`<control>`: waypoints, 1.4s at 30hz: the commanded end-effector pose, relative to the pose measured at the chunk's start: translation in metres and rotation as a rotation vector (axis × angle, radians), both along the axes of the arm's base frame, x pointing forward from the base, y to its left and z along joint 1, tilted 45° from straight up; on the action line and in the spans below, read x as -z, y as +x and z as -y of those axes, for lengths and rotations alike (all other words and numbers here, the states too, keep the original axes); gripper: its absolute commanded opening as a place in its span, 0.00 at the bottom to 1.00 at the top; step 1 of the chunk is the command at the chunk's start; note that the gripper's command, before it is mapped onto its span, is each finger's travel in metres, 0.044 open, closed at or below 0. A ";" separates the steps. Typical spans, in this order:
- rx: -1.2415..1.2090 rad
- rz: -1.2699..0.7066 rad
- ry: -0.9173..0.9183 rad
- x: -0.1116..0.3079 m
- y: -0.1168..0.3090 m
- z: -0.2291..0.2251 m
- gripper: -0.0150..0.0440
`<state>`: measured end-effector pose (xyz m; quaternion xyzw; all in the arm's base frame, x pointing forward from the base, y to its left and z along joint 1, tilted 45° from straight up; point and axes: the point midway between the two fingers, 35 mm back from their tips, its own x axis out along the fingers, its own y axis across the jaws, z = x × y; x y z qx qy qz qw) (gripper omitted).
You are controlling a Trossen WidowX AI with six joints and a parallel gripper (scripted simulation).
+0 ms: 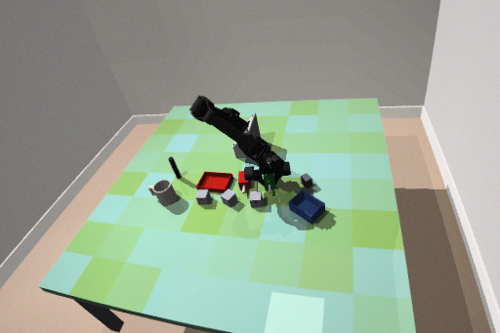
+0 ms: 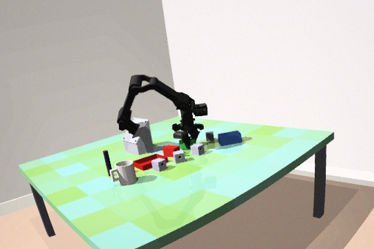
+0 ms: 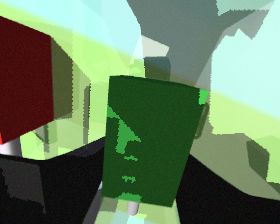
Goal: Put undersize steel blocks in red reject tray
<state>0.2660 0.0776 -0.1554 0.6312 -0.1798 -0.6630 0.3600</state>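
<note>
My gripper (image 1: 268, 183) (image 2: 188, 144) (image 3: 143, 141) is shut on the green GO gauge (image 1: 270, 179) (image 2: 182, 145) (image 3: 148, 135), low over the table, with its grey pin showing. Three light grey steel blocks stand in a row: left (image 1: 203, 197) (image 2: 158, 164), middle (image 1: 229, 197) (image 2: 178, 157) and right (image 1: 256, 199) (image 2: 197, 149), the right one nearest the gripper. Dark holes show in them in the exterior view. A darker grey block (image 1: 306, 180) (image 2: 210, 136) stands apart near the blue tray. The red reject tray (image 1: 215, 183) (image 2: 147, 166) is empty. Whether the gauge still touches the table is unclear.
A red gauge-like block (image 1: 243, 179) (image 2: 170, 150) (image 3: 23, 80) with a grey pin stands just left of the gripper. The blue tray (image 1: 312, 214) (image 2: 230, 139) is to the right. A mug (image 1: 165, 193) (image 2: 127, 173) and an upright black rod (image 1: 174, 168) (image 2: 107, 163) are at the left.
</note>
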 end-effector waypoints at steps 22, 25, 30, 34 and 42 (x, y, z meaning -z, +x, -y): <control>0.498 0.486 0.051 -0.068 0.031 -0.040 0.25; 0.678 0.661 0.071 -0.076 0.045 -0.036 0.25; 0.979 0.953 0.102 -0.090 0.068 -0.027 0.25; 1.222 1.187 0.125 -0.103 0.085 -0.017 0.25; 1.665 1.615 0.164 -0.127 0.115 0.003 0.25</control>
